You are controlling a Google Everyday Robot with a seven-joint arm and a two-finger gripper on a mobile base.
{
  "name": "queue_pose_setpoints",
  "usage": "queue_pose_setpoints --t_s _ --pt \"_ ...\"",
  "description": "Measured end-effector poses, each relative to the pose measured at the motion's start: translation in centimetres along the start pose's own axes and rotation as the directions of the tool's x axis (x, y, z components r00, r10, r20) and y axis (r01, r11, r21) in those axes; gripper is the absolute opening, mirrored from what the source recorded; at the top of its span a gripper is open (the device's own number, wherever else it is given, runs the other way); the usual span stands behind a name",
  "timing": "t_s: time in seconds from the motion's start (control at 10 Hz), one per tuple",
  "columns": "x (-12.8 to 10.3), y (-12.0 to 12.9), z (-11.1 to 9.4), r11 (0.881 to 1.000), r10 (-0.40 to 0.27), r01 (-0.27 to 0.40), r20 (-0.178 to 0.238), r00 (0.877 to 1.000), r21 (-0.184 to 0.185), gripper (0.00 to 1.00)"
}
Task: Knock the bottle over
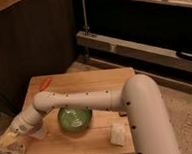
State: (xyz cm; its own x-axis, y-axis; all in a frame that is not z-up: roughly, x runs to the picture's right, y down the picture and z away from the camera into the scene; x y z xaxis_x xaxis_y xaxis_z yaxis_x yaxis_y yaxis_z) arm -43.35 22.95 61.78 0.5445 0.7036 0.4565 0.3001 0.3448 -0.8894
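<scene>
The smooth white arm (81,100) stretches left over the far rim of a round, glossy green bowl (75,118) on the pale wooden table (90,82). Its gripper (14,133) is well left of the bowl, at the table's front-left corner, and I cannot tell whether it is open or closed. There is a pale, translucent shape there, and it is unclear whether it is part of the gripper itself or something else, such as the bottle. A slim orange-red object (46,83) lies behind and left of the bowl, and a white blocky piece (117,135) sits to its right front.
</scene>
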Motion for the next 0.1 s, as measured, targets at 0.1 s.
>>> queue_pose_setpoints --t_s 0.1 --pt "-0.01 -0.08 1.84 0.999 -0.009 0.008 -0.042 0.999 -0.033 0.02"
